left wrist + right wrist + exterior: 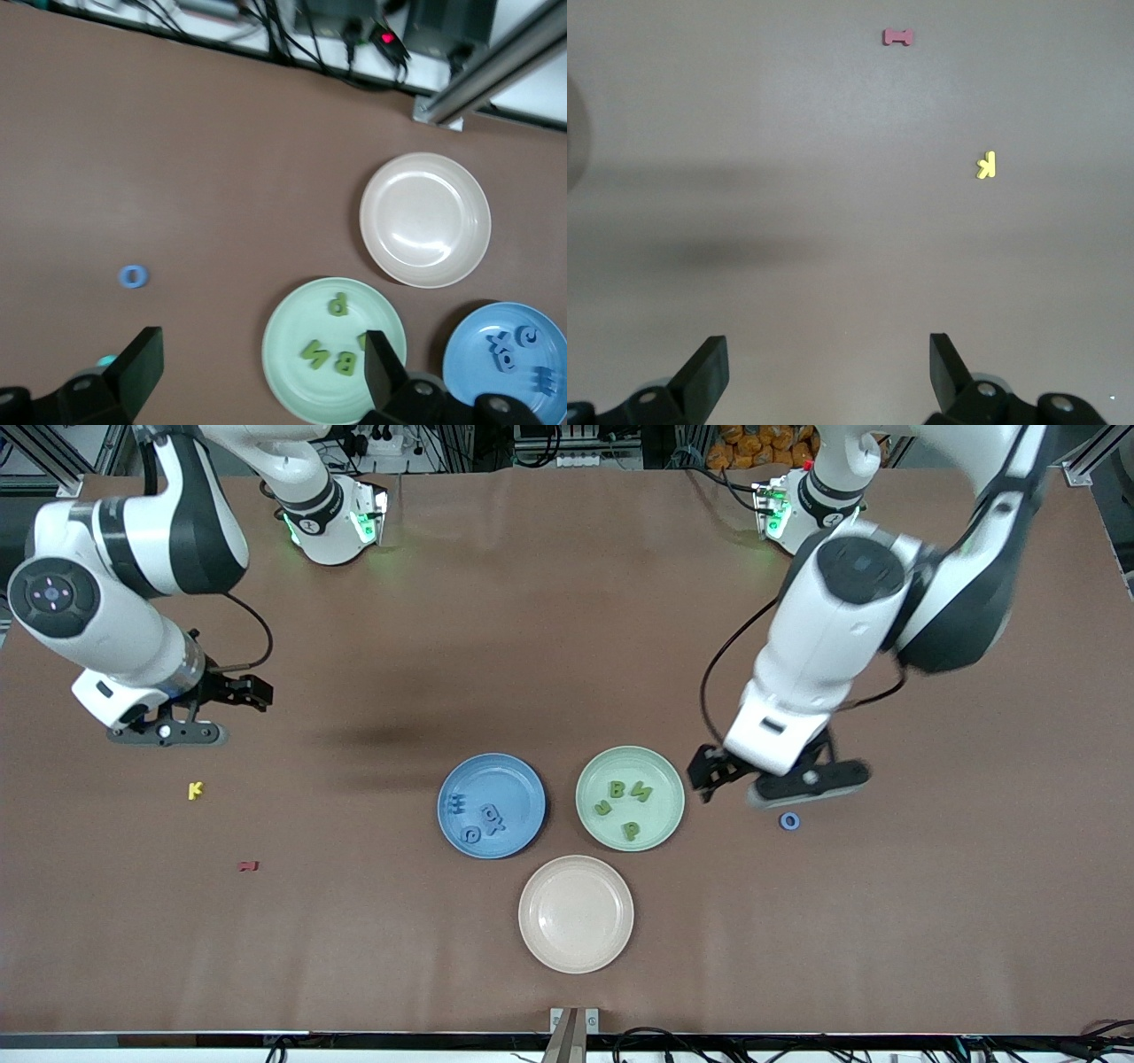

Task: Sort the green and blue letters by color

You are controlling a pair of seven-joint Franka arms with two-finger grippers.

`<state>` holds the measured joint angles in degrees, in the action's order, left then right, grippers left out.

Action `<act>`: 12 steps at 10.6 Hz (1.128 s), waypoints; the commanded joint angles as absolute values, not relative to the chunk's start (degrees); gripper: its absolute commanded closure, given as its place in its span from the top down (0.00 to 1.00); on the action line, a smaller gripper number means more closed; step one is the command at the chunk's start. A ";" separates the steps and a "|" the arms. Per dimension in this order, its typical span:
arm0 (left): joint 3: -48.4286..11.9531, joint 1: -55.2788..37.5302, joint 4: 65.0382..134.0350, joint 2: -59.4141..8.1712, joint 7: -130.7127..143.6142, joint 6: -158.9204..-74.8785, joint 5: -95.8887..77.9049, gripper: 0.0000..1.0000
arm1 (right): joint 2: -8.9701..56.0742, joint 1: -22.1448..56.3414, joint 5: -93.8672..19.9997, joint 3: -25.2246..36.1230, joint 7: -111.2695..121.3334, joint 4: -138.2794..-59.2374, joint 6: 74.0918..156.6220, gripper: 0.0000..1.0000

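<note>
- On the bare table toward the left arm's end, a blue O [789, 821] is lying, at about three o'clock from the green plate [589, 815] and well apart from the blue plate [532, 784], so it is not yet sorted.
- The left gripper [762, 779] is hanging over the table just beside that O, jaws standing wide apart and empty; the left wrist view is showing the O [133, 276] off to one side of the open fingers [142, 359], not between them.
- The risk as I judge it: a descent from this offset is likely to land a finger on the ring and flick it away, or close on nothing; the letter is small and low, so a shallow pinch may let it slip.
- A second risk: carrying it to the blue plate means passing over the green plate, where a drop would mix colours with the green letters [625, 793].
- The blue letters [478, 815] are already crowding one part of their plate, and a careless release could knock one over the rim.
- The right gripper [217, 695] is moving over bare table at the right arm's end, jaws apart, holding nothing.
- At six o'clock from it a yellow K [196, 789] and a dark red letter [248, 865] are lying loose; a pale plate [532, 930] is sitting empty, nearest the front camera.
- The brown table [567, 602] is looking smooth and matte; cables and frame rails are lining its edges.
</note>
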<state>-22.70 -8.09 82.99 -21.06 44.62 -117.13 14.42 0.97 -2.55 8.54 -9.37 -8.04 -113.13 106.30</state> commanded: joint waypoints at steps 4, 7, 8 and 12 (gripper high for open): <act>-22.50 8.58 85.43 -6.26 23.06 -101.45 1.51 1.00 | -7.03 -3.87 -0.79 -4.40 8.60 -109.28 103.56 1.00; -19.00 8.88 85.96 -2.11 20.39 -96.42 -1.32 1.00 | -6.94 -4.39 -0.88 -2.47 16.20 -103.28 98.10 1.00; -18.64 8.70 86.13 -0.89 19.96 -95.46 -1.41 1.00 | -7.03 -4.74 -1.14 -1.33 20.09 -102.66 97.91 1.00; -16.71 8.61 89.99 3.77 13.03 -89.83 -0.70 1.00 | -7.03 -6.06 -8.33 0.43 18.91 -102.39 97.29 1.00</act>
<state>-19.14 8.96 85.45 -0.88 18.41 -91.21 0.25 -6.95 -5.04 -4.00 -0.15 19.70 -102.99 98.18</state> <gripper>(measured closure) 0.000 0.000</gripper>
